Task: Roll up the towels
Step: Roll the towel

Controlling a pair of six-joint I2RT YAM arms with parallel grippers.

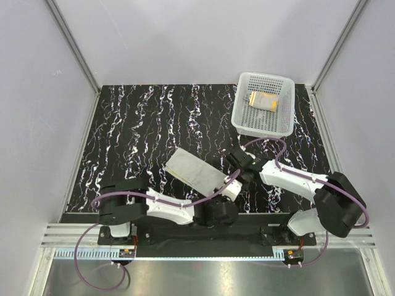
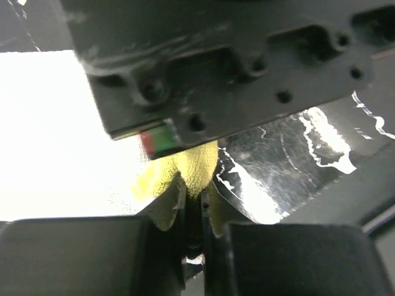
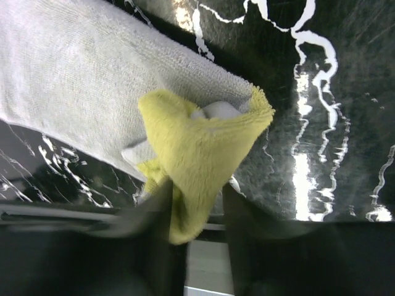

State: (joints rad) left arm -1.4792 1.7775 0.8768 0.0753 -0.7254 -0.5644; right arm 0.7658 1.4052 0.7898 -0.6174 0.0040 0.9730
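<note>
The yellow towel (image 1: 192, 169) lies near the middle of the black marbled table with its grey-white reverse up. Its near right corner is lifted, showing yellow (image 3: 197, 142). My left gripper (image 2: 196, 188) is shut on that yellow corner (image 2: 194, 163), just under my right gripper's dark body (image 2: 216, 61). My right gripper (image 3: 196, 191) stands slightly open around the same corner. One finger touches the cloth and the other stands clear of it. Both grippers meet at the towel's right corner, left (image 1: 231, 186) and right (image 1: 237, 161). The orange towel (image 1: 263, 100) lies bundled in the basket.
The white perforated basket (image 1: 242, 118) stands at the back right of the table. Grey enclosure walls with metal posts close in the left, right and back sides. The arms' bases and a metal rail (image 1: 203, 237) run along the near edge.
</note>
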